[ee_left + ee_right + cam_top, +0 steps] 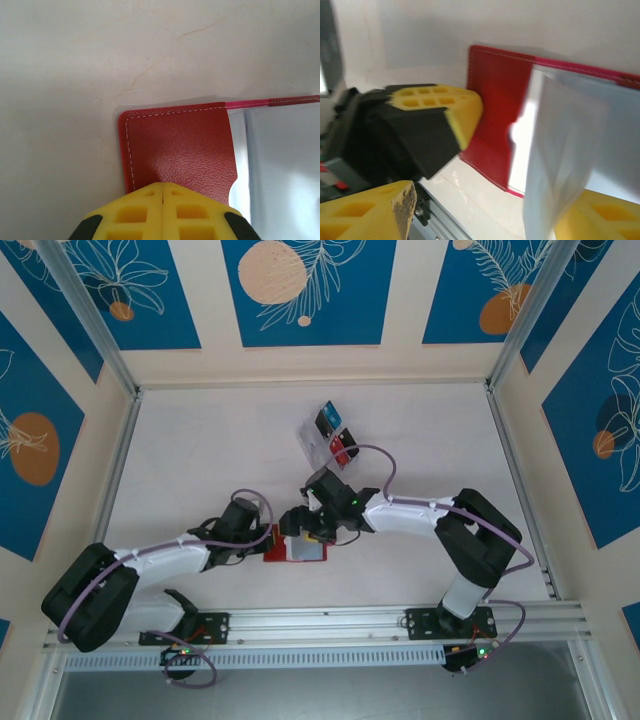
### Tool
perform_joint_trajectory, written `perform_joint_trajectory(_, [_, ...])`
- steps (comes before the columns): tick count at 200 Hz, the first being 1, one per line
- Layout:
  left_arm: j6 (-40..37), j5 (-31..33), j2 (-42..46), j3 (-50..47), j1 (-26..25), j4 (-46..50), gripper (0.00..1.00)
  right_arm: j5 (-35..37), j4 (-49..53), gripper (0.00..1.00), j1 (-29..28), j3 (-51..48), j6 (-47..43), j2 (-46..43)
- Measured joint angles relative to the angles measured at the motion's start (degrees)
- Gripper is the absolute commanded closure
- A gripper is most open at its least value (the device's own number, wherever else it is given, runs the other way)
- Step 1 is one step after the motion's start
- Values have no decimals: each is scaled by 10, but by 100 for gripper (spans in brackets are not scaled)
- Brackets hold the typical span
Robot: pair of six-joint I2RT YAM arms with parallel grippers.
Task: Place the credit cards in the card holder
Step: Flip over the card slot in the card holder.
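Observation:
The red card holder (296, 551) lies open on the table between the two arms, its pale lining up. My left gripper (262, 537) is shut, and its yellow tips (163, 186) press down on the holder's red pocket (180, 150). My right gripper (485, 210) hovers open over the holder (495, 100). A clear plastic page of the holder stands tilted close to its right finger (600, 220), well clear of the left finger; whether it touches the right finger I cannot tell. Credit cards (326, 420) sit in a clear rack farther back.
The clear slotted rack (318, 443) stands behind the right gripper, mid-table. An aluminium rail (330, 620) runs along the near edge by the arm bases. The left gripper's yellow finger (460, 107) sits close beside the right gripper.

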State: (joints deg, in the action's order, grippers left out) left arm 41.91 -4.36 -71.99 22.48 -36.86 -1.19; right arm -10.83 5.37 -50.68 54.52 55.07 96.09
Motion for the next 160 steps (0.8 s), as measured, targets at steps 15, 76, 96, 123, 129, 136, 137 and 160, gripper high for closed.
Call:
perform_joint_trajectory(15, [0,-1,8,-1,0,9,100,-4,-9,27,0,10,-2,0])
perform_joint_trajectory(76, [25,36,125,-3,0,126,74,-32,-38,26,0,52,-6,53])
perform_joint_trajectory(96, [30,38,170,-4,0,155,70,-38,-43,26,0,55,-6,72])
perform_joint_trajectory(123, [33,44,232,-5,0,203,60,-43,-41,25,-4,63,-6,89])
perform_joint_trajectory(129, [30,44,242,-5,0,210,58,-45,-41,25,-5,69,-6,93])
perform_joint_trajectory(136, [28,44,250,-5,0,217,56,-45,-41,25,-6,74,-6,98])
perform_joint_trajectory(137, [29,44,252,-5,0,217,56,-46,-41,25,-6,75,-6,99])
perform_joint_trajectory(160, [20,40,244,-5,0,223,51,-49,-40,24,-6,87,-7,104])
